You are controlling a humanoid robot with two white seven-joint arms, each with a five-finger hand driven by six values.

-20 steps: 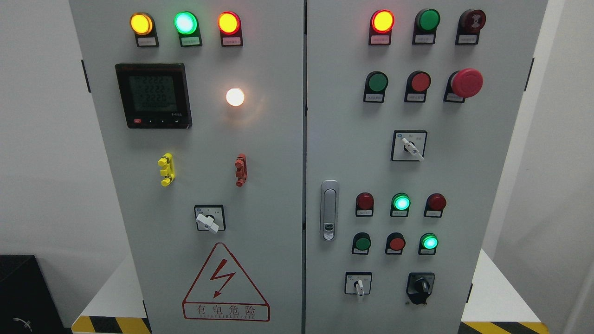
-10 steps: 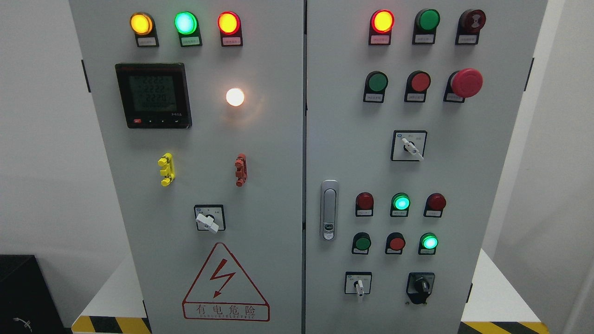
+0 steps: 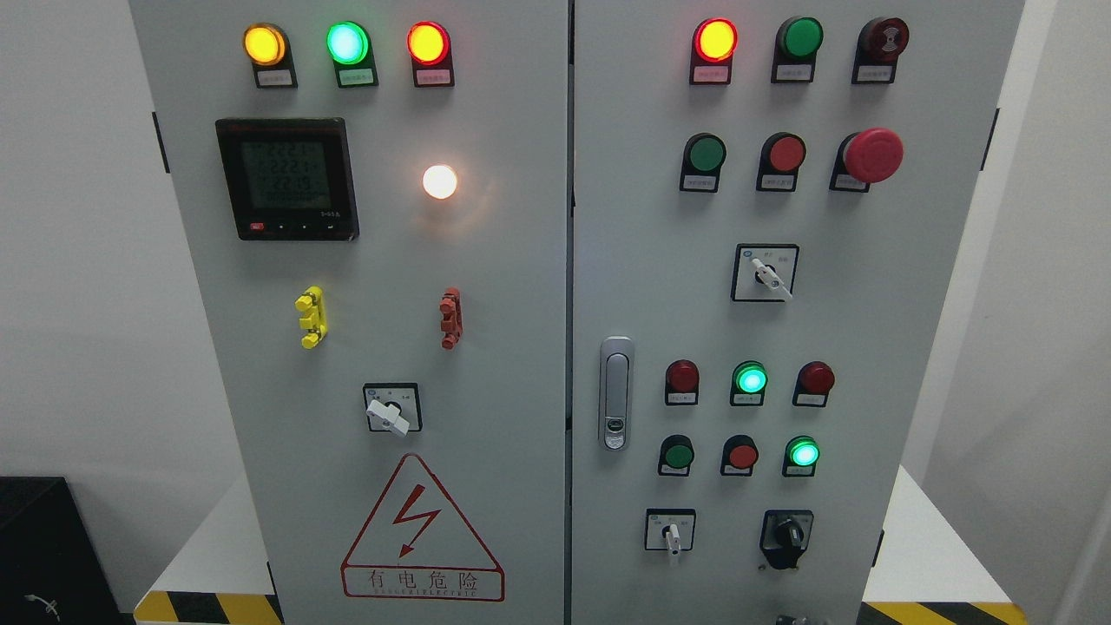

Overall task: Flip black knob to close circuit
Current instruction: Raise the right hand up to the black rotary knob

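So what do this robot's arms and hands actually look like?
Almost nothing of them shows here. At the bottom edge, below the black knob, a small dark grey tip with a lighter glint pokes into view; it may be part of a hand, but its shape, cables, markings and which arm it belongs to cannot be told. The rest is the grey cabinet.

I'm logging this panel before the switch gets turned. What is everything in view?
Grey metal cabinet: one, two doors.
Black rotary knob: one, right door, bottom.
White-handled selector switches: three, both doors.
Round lamps and push buttons: fifteen, yellow, green, red, white, both doors.
Red mushroom button: one, right door, top.
Black digital meter: one, left door, top.
Plastic clips: one yellow, one red, left door.
Silver latch handle: one, right door.
Red triangular warning sign: one, left door, bottom.
Black box: one, lower left corner.
Dark robot part: one, bottom edge, unclear.
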